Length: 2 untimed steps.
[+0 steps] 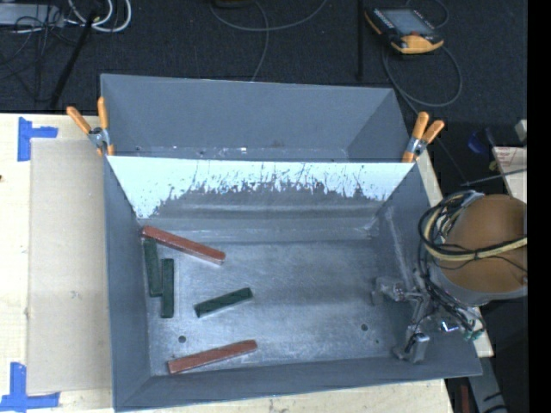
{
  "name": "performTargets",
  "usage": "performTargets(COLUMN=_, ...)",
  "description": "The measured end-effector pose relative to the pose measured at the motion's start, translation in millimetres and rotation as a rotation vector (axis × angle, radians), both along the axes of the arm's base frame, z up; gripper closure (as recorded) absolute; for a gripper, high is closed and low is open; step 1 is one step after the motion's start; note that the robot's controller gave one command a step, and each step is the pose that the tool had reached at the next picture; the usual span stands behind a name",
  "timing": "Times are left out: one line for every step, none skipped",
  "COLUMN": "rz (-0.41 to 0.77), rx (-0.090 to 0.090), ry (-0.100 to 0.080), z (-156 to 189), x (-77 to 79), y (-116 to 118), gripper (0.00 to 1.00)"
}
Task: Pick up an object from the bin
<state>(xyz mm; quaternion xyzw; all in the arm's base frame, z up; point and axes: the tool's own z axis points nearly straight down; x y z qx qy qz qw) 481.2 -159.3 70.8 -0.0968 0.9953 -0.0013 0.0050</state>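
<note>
My gripper (401,321) hangs low at the right end of the bin, close to the right wall. Its two fingers stand apart, open, with only bare bin floor between them. The loose thing closest to it is a dark green bar (223,302), lying at a slant left of the middle of the floor, well clear of the fingers. A red-brown bar (212,356) lies near the front wall, also far to the gripper's left.
A second red-brown bar (182,245) lies tilted at the back left. Two dark green bars (152,269) (167,288) lie side by side along the left wall. The arm with its orange cover and cables leans in over the right rim.
</note>
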Motion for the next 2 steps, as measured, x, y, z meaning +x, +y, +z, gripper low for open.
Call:
performTargets(rz=-0.039, rx=0.006, ry=0.005, z=25.7, x=33.2, y=84.1, gripper=0.0)
performTargets(rz=-0.03, rx=0.007, ry=0.003, z=28.7, x=108.5, y=155.0, gripper=0.0)
